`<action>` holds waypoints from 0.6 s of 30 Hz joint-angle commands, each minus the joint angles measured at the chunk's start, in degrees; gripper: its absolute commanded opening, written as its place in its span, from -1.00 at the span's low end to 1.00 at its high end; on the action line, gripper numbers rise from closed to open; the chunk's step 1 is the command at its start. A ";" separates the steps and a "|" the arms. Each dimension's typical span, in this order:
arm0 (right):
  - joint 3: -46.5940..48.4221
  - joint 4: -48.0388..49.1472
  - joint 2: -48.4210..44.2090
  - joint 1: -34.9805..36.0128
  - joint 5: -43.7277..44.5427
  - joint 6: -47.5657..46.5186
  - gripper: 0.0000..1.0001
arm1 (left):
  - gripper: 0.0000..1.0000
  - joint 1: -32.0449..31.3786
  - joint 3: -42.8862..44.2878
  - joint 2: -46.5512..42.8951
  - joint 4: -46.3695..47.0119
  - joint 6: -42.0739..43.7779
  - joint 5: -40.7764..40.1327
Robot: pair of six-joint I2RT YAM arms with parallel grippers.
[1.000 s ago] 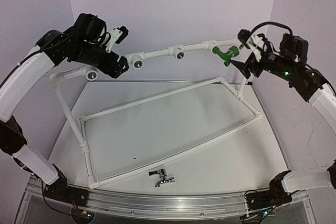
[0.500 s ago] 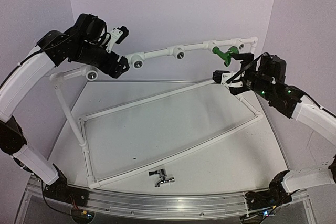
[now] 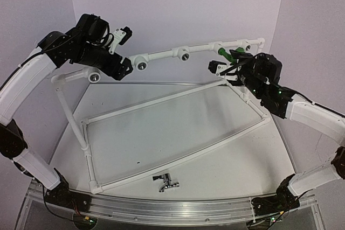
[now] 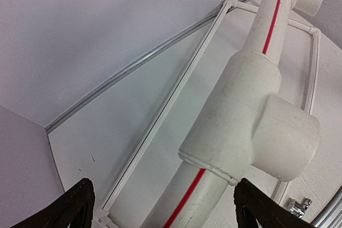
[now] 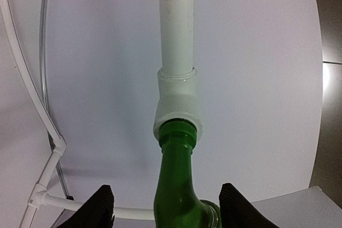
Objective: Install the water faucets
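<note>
The green faucet (image 5: 179,185) sits with its collar in a white socket (image 5: 177,108) on the raised back pipe; in the top view (image 3: 228,53) it is partly hidden by my right arm. My right gripper (image 5: 166,190) (image 3: 225,64) is open, its fingers either side of the faucet body and clear of it. The chrome faucet (image 3: 166,182) lies on the table near the front edge and also shows in the left wrist view (image 4: 297,206). My left gripper (image 4: 163,196) (image 3: 124,68) is open around the white pipe with a red stripe (image 4: 214,185), beside a tee socket (image 4: 278,132).
A white pipe frame (image 3: 172,133) stands on the table, with uprights at the left (image 3: 70,111) and right (image 3: 245,92). Open sockets face forward on the back pipe (image 3: 141,63) (image 3: 183,54) (image 3: 95,77). Purple walls close in the back and sides.
My right arm has swung left and in from the faucet's right side, dipped, and now has its open jaws around the green faucet. The left arm has not moved.
</note>
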 commanded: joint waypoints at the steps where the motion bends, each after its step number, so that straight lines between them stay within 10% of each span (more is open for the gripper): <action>1: 8.46 -8.12 0.64 0.42 2.37 19.67 0.10 | 0.79 -0.25 -0.53 -0.58 -3.94 -2.36 2.92; 18: 14.46 -26.65 0.92 0.30 -8.74 65.61 -0.21 | 0.79 -0.23 0.08 -0.03 -3.97 -2.37 2.84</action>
